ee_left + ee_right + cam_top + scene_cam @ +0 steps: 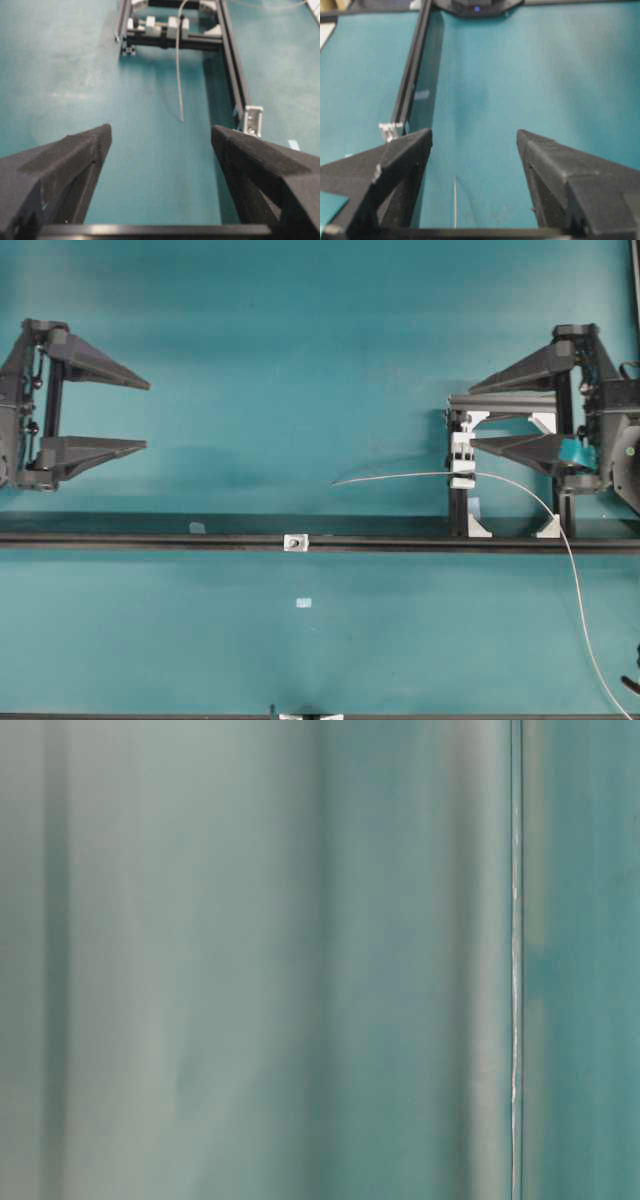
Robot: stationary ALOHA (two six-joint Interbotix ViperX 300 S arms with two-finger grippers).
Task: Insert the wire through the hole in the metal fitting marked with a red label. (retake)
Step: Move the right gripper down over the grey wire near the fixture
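You are looking at both grippers standing with jaws spread wide and nothing between them. The left black two-fingered gripper [148, 416] is sitting at the left edge of the overhead view, cut off by the frame, well apart from everything else on the teal table [300, 340]. The right black gripper [470, 416] is hanging at the right edge, its fingers overlapping the black and silver frame [500, 400] from above — you cannot tell from this angle how high it is above it.

The long, thin, pale grey wire [400, 477] is passing through the white clamp block [462, 462] on that frame; its free end is reaching out to the left over bare table, and the rest is curving down to the right and running out of the picture. In the left wrist view the wire [178, 75] is showing between the open fingers, far ahead; in the right wrist view only a short blurred piece [455, 200] is visible.

The tiny silvery square metal fitting [295, 542] is sitting on the long black rail [150, 538], near the middle, a little left of the wire's tip. Its dark hole [295, 541] is barely readable, and no red label is making itself out. A small pale tape square [304, 602] is lying nearer than the rail.

The table-level view is giving you only a blurred teal wash.
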